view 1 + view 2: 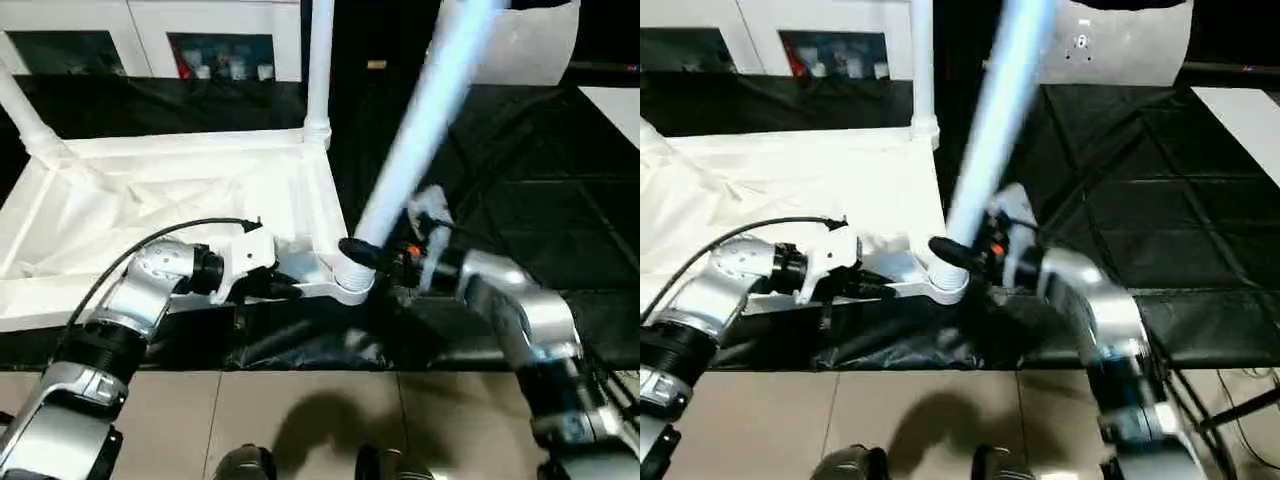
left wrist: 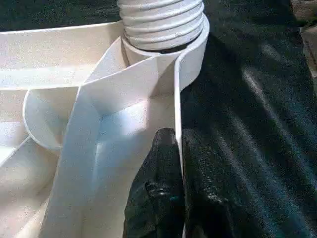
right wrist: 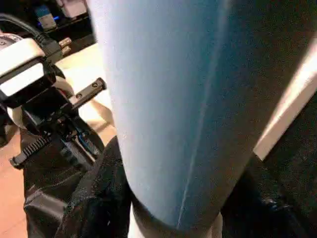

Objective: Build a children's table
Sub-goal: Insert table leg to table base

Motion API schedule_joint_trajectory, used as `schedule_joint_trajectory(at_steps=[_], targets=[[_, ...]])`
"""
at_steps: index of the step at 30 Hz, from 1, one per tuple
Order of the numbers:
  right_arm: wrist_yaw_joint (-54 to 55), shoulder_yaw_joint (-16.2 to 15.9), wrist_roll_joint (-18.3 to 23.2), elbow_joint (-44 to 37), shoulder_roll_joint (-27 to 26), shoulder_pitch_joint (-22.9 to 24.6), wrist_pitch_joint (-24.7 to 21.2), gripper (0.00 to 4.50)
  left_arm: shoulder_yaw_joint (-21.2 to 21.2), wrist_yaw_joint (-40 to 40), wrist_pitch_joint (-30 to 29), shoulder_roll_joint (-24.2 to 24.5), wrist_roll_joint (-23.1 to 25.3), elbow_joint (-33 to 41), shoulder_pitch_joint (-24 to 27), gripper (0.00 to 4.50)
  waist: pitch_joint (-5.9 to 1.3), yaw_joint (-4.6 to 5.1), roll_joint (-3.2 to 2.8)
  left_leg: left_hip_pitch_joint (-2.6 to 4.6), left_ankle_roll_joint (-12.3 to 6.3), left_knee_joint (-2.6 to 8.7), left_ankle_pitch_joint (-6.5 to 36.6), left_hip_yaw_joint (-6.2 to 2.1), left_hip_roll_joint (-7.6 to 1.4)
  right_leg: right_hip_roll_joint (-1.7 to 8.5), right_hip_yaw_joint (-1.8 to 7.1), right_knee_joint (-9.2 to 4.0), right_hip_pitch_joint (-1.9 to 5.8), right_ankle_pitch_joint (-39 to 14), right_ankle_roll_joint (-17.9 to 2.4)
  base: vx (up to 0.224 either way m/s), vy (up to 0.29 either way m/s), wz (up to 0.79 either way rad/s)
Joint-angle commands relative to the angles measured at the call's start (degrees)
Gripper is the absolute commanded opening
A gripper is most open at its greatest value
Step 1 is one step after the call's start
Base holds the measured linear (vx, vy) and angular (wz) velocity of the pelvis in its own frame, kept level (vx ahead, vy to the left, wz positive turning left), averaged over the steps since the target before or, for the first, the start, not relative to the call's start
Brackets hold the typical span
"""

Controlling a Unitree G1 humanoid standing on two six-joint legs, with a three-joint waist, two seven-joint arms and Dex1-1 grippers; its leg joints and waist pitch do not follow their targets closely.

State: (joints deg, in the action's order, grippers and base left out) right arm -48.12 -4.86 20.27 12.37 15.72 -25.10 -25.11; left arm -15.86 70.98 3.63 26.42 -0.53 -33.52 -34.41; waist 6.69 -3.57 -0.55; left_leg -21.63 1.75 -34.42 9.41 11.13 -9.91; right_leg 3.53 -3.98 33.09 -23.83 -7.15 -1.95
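The white table top (image 1: 150, 200) lies upside down on the black bench, ribbed underside up. One leg (image 1: 320, 70) stands upright in the far right corner socket, and another leg (image 1: 25, 115) leans out from the far left corner. My right gripper (image 1: 372, 256) is shut on a third leg (image 1: 425, 120), which tilts up to the right with its threaded end (image 2: 163, 22) in the near right corner socket (image 1: 350, 285). My left gripper (image 1: 290, 290) is shut on the table top's near rim (image 2: 178, 119), its fingers (image 2: 158, 188) pinching the thin wall just beside that socket.
The black sheet-covered workbench (image 1: 520, 180) stretches right of the table top. White cabinets with glass doors (image 1: 220, 45) stand behind. Tiled floor (image 1: 300, 420) lies below the bench's front edge. A white panel (image 1: 1110, 45) stands at the back right.
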Motion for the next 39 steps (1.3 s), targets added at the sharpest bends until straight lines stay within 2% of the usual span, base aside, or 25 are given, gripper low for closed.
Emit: schedule_joint_trajectory(at_steps=[1,2,4,6,10,14,17,18,21,22,23,24,25,26,27,28,29,31,32,33,34,35,38,39], targets=[[0.87,-1.69,-2.71,0.94,0.61,3.03,-0.55,1.9,1.14,0.06,0.27,-1.16,-2.59,2.07,0.28,0.0,-4.76,0.17,0.16,1.57,-1.01,4.17,15.7,-1.79,-3.0,5.09,2.65,-4.76,2.59,-29.2,-7.28,0.0,0.0,0.0],[1.0,-2.56,-3.91,0.61,1.11,3.68,0.35,1.9,1.18,0.01,0.29,-1.2,-2.57,2.03,0.33,0.0,-4.73,0.2,-0.01,1.67,-0.89,4.18,16.4,-1.82,-2.94,5.07,2.56,-4.96,2.48,-30.5,-6.85,0.0,0.0,0.0],[1.11,-3.99,-5.79,0.48,1.92,4.33,1.69,1.9,1.21,-0.01,0.29,-1.24,-2.54,1.99,0.39,0.0,-4.57,0.27,0.04,1.92,-0.69,4.19,17.54,-1.89,-2.84,5.07,2.45,-5.3,2.32,-33.01,-6.05,0.0,0.0,0.0],[0.88,-6.74,-8.49,0.72,3.25,5.11,3.98,1.9,1.28,-0.05,0.22,-1.33,-2.46,1.99,0.48,0.0,-4.4,0.44,-0.08,2.32,-0.31,4.13,19.42,-1.98,-2.73,5.07,2.24,-5.85,2.12,-36.21,-4.94,0.0,0.0,0.0],[0.64,-8.62,-10.35,1.47,3.57,4.77,5.37,1.9,0.9,-0.01,0.52,-1.16,-1.85,1.85,0.52,0.0,-4.37,0.72,-0.05,2.63,-0.02,4.17,21.27,-2.23,-2.67,5.1,2.06,-6.19,2.05,-38.56,-3.95,0.0,0.0,0.0],[-0.33,-10.77,-12.22,3.62,3.7,2.92,6.92,1.89,0.35,0.46,0.93,-0.71,-1.15,2.05,0.49,0.0,-4.36,1.11,0.02,2.5,-0.11,4.21,22.1,-2.42,-2.66,5.06,1.88,-6.14,2.14,-38.49,-4.01,0.0,0.0,0.0],[-2.0,-12.21,-12.71,4.86,4.25,1.9,7.57,1.89,0.23,0.97,0.83,-0.43,-1.13,2.5,0.44,0.0,-4.09,1.36,0.02,2.78,-0.03,4.26,23.49,-2.47,-2.68,4.97,1.94,-6.21,1.84,-38.45,-4.03,0.0,0.0,0.0],[-2.96,-12.8,-12.82,5.48,4.47,1.5,7.59,1.89,0.11,1.33,0.9,-0.29,-1.08,2.52,0.3,0.0,-4.14,1.44,0.05,2.68,-0.14,4.34,23.46,-2.5,-2.75,4.97,1.97,-6.12,1.99,-37.65,-4.27,0.0,0.0,0.0],[-5.53,-13.9,-12.83,6.43,4.94,1.52,7.33,1.89,-0.35,2.74,1.16,0.09,-0.98,2.63,-0.26,0.0,-3.57,1.71,0.16,2.61,-0.6,4.5,23.86,-2.48,-2.76,4.93,2.14,-6.07,1.82,-37.1,-4.56,0.0,0.0,0.0],[-5.77,-14.0,-12.82,6.41,5.02,1.66,7.29,1.89,-0.39,2.88,1.14,0.13,-1.0,2.75,-0.27,0.0,-3.04,1.74,0.03,2.52,-0.62,4.65,24.27,-2.52,-2.74,4.88,2.15,-6.19,1.61,-37.34,-4.43,0.0,0.0,0.0],[-6.32,-14.31,-12.77,6.11,5.29,2.21,7.18,1.89,-0.52,3.15,1.17,0.22,-1.02,3.09,-0.3,0.0,-2.9,1.79,-0.03,2.6,-0.56,4.76,24.73,-2.55,-2.76,4.84,2.21,-6.17,1.57,-37.19,-4.32,0.0,0.0,0.0],[-6.53,-14.51,-12.75,5.96,5.36,2.45,7.07,1.89,-0.58,3.34,1.28,0.2,-0.99,2.81,-0.62,0.0,-3.11,1.79,0.12,2.69,-0.63,4.73,24.52,-2.51,-2.79,4.87,2.28,-6.07,1.73,-36.5,-4.51,0.0,0.0,0.0],[-7.01,-14.93,-12.72,5.55,5.53,3.0,6.88,1.89,-0.7,3.74,1.48,0.18,-0.95,2.35,-1.23,0.0,-2.79,1.73,-0.04,2.67,-0.69,4.84,24.59,-2.54,-2.81,4.88,2.34,-6.09,1.6,-36.31,-4.59,0.0,0.0,0.0],[-7.08,-14.99,-12.72,5.49,5.56,3.09,6.85,1.89,-0.72,3.8,1.5,0.18,-0.94,2.31,-1.31,0.0,-2.87,1.71,0.03,2.62,-0.76,4.92,24.25,-2.48,-2.85,4.78,2.43,-5.94,1.73,-35.21,-4.84,0.0,0.0,0.0],[-7.74,-15.66,-12.08,3.67,5.55,4.12,5.62,1.89,-0.58,3.96,2.44,-0.08,-0.63,-0.07,-3.46,0.0,-2.3,1.63,-0.4,2.58,-0.83,5.15,24.6,-2.54,-2.84,4.66,2.5,-5.97,1.53,-34.59,-4.95,0.0,0.0,0.0],[-7.77,-15.77,-11.99,3.37,5.55,4.28,5.48,1.89,-0.54,3.95,2.58,-0.11,-0.6,-0.42,-3.78,0.0,-2.4,1.61,-0.25,2.75,-0.92,5.12,24.73,-2.43,-2.81,4.52,2.5,-6.09,1.51,-34.48,-4.84,0.0,0.0,0.0],[-7.99,-16.33,-11.52,1.89,5.5,4.99,4.72,1.89,-0.26,3.55,3.49,-0.26,-0.25,-2.49,-5.65,0.0,-2.24,1.5,-0.43,2.67,-1.02,5.19,24.65,-2.48,-2.75,4.57,2.54,-6.0,1.6,-33.6,-5.16,0.0,0.0,0.0],[-8.28,-16.95,-11.32,0.48,5.38,5.59,4.09,1.89,0.08,2.63,4.93,-0.29,0.52,-5.25,-8.09,0.0,-2.34,1.26,-0.29,2.63,-1.06,5.22,24.13,-2.5,-2.82,4.73,2.61,-5.74,1.87,-32.5,-5.65,0.0,0.0,0.0],[-8.35,-17.02,-11.33,0.23,5.36,5.71,4.01,1.89,0.14,2.49,5.14,-0.3,0.65,-5.68,-8.49,0.0,-2.36,1.03,-0.32,2.64,-1.14,5.21,23.66,-2.49,-2.83,4.79,2.63,-5.68,1.95,-32.17,-5.87,0.0,0.0,0.0],[-8.53,-17.25,-11.24,-0.59,5.17,6.02,3.61,1.89,0.39,1.55,6.03,-0.27,1.3,-7.55,-10.23,0.0,-2.33,0.83,-0.67,2.69,-1.02,5.22,23.83,-2.57,-2.9,4.85,2.59,-5.66,1.94,-32.27,-6.06,0.0,0.0,0.0],[-8.53,-17.25,-11.24,-0.59,5.17,6.02,3.61,1.89,0.39,1.55,6.03,-0.27,1.3,-7.55,-10.23,0.0,-2.23,0.85,-0.54,2.75,-0.92,5.26,24.3,-2.56,-2.91,4.78,2.53,-5.83,1.85,-32.71,-5.94,0.0,0.0,0.0],[-8.59,-17.38,-11.16,-0.99,5.01,6.12,3.37,1.89,0.57,0.9,6.51,-0.25,1.68,-8.68,-11.31,0.0,-2.22,0.79,-0.38,2.7,-0.76,5.28,24.25,-2.63,-2.9,4.84,2.53,-5.74,2.01,-32.75,-5.93,0.0,0.0,0.0],[-8.5,-17.72,-11.2,-1.41,4.43,6.05,3.0,1.89,1.1,-0.1,7.2,-0.15,2.14,-10.9,-13.43,0.0,-2.33,0.71,-0.51,2.58,-0.59,5.28,23.87,-2.73,-2.92,4.95,2.47,-5.63,2.2,-32.43,-6.16,0.0,0.0,0.0],[-8.39,-17.81,-11.03,-1.76,4.2,6.02,2.64,1.89,1.27,-0.68,8.19,-0.16,2.4,-12.63,-14.47,0.0,-2.48,0.72,-0.58,2.43,-0.53,5.29,23.36,-2.74,-3.01,5.06,2.5,-5.46,2.38,-31.28,-6.81,0.0,0.0,0.0]])
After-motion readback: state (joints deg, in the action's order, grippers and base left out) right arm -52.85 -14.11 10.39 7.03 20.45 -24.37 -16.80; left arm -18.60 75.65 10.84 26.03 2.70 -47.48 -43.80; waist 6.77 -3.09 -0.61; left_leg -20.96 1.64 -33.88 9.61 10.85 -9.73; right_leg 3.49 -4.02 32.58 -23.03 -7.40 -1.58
